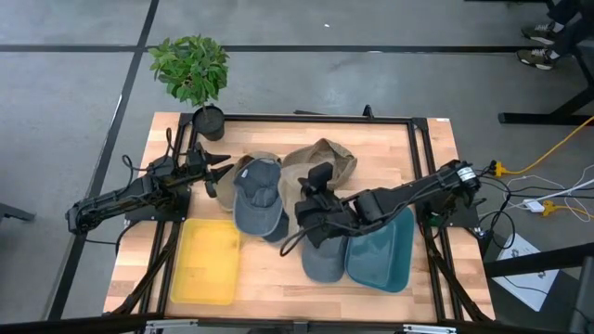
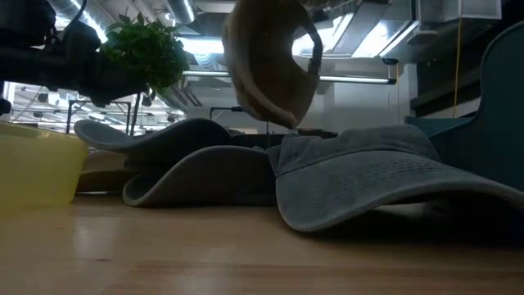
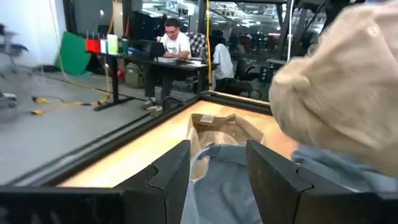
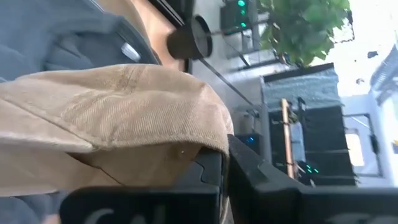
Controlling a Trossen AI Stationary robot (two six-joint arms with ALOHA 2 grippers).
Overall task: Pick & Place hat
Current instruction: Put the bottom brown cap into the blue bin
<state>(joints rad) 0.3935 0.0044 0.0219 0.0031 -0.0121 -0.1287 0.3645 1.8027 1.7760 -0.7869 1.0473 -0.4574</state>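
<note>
Right hand (image 1: 320, 182) clamped shut mid-table, left hand (image 1: 220, 167) parted, hovering opposite.

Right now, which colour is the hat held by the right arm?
Tan hat, a light beige; the right wrist view shows it best.

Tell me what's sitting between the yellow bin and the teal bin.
A grey cap lies between the yellow bin and the teal bin, against the teal one, per the high view.
</note>
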